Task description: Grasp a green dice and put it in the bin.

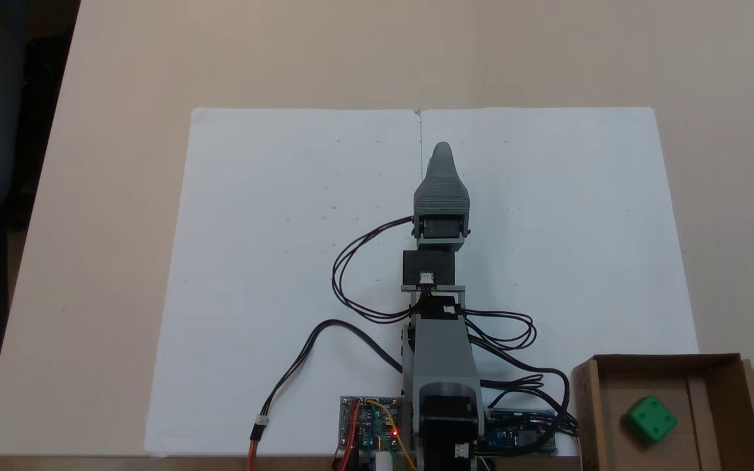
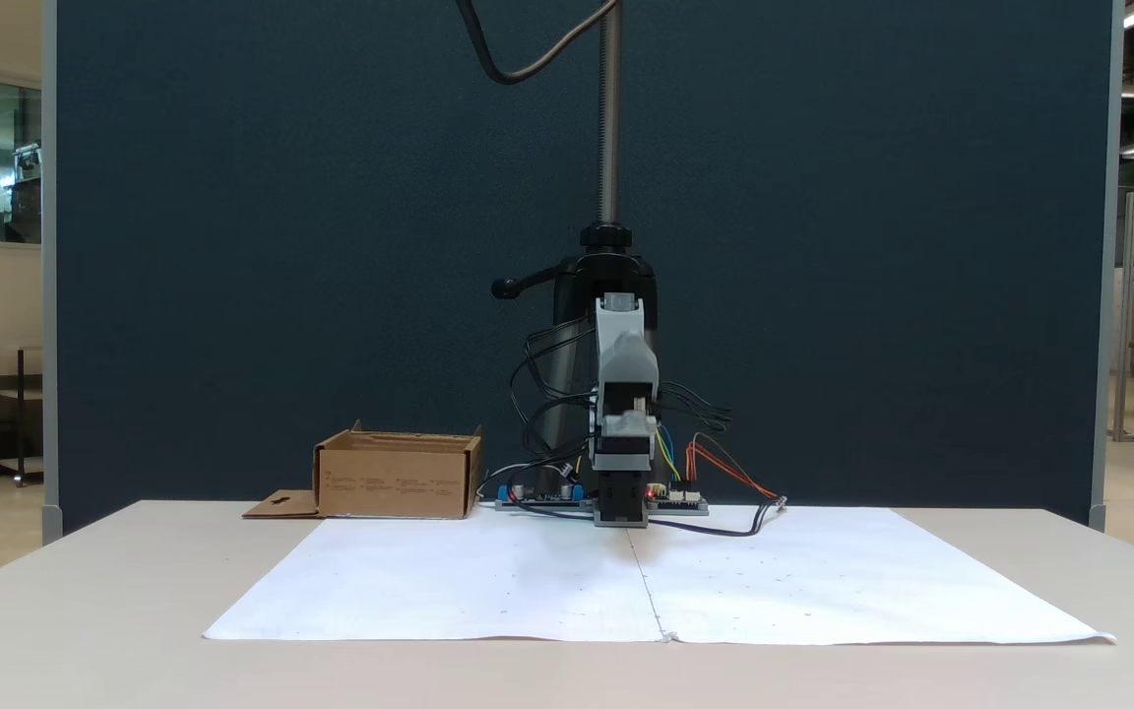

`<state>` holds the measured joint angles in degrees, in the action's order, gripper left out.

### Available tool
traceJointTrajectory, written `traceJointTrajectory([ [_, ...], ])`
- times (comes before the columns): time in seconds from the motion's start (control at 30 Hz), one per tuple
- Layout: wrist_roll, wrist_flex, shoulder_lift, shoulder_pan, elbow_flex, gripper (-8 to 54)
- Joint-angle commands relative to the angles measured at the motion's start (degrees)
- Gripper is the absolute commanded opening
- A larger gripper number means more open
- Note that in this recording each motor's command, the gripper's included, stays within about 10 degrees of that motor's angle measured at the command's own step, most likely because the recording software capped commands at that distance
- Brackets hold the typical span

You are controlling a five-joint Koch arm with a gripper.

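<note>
Gripper pointing away from the arm's base in the downward-looking fixed view, hanging over the middle seam of the white paper sheet. Only one grey tapered tip showing there, jaws lying one behind the other; opening cannot be told. Nothing visibly held. In the front-facing fixed view, gripper pointing roughly level toward the camera, well above the sheet, at the front of the arm, tips too dark and small to separate.

Green dice lying well apart from the gripper: far back toward the base end and off to the right in the downward-looking view. Sitting inside the bin, on its floor, left of the middle, clear of the walls. Pips facing up, four visible on the top face.

Bin standing at the lower right corner of that view, partly overlapping the sheet's corner, side flap with hang-hole cutout lying at its right. In the front-facing view, bin sitting left of the gripper and further back, beside the electronics boards; flap lying flat on the surface at the bin's left. Dice hidden behind the bin wall there.

Black cables looping out left and right of the arm's links, behind the gripper. Circuit board with a red light glowing at the base.
</note>
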<state>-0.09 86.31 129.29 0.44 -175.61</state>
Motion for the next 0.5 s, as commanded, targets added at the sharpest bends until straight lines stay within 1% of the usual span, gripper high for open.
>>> traceJointTrajectory([
  [0.0,-4.48,8.35,6.50,0.79,-3.60,44.8],
  [0.47,-4.48,8.26,6.42,0.53,-3.60,44.7],
])
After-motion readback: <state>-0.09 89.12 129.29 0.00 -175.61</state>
